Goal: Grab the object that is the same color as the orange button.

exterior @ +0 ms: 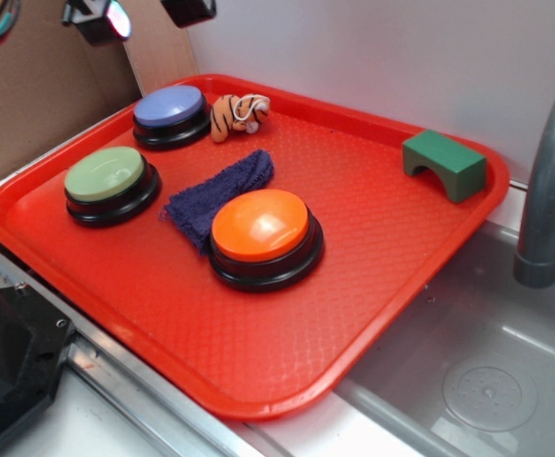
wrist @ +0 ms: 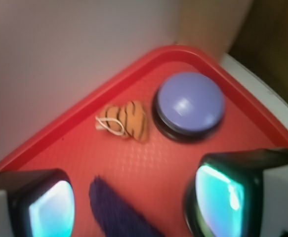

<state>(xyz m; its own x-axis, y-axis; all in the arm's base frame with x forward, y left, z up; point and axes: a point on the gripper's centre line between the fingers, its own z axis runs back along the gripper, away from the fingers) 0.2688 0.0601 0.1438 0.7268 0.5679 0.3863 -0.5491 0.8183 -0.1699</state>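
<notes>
The small orange plush tiger point(exterior: 238, 114) lies on its side at the back of the red tray point(exterior: 382, 238), just right of the blue-purple button point(exterior: 170, 114). The wrist view shows the tiger point(wrist: 125, 120) ahead of my jaws, beside that same button point(wrist: 189, 105). The orange button point(exterior: 261, 233) stands mid-tray, with the dark blue cloth point(exterior: 222, 195) tucked against its left. My gripper point(exterior: 134, 19) hangs high above the tray's back left corner. It is open point(wrist: 136, 205), its fingers wide apart with nothing between them, above the cloth's end point(wrist: 111, 207).
A green-topped button point(exterior: 110, 183) sits at the tray's left. A green arch block point(exterior: 444, 164) stands at the back right corner. A grey sink basin point(exterior: 477, 381) and tap point(exterior: 548, 181) lie to the right. A white wall runs close behind, cardboard at the back left.
</notes>
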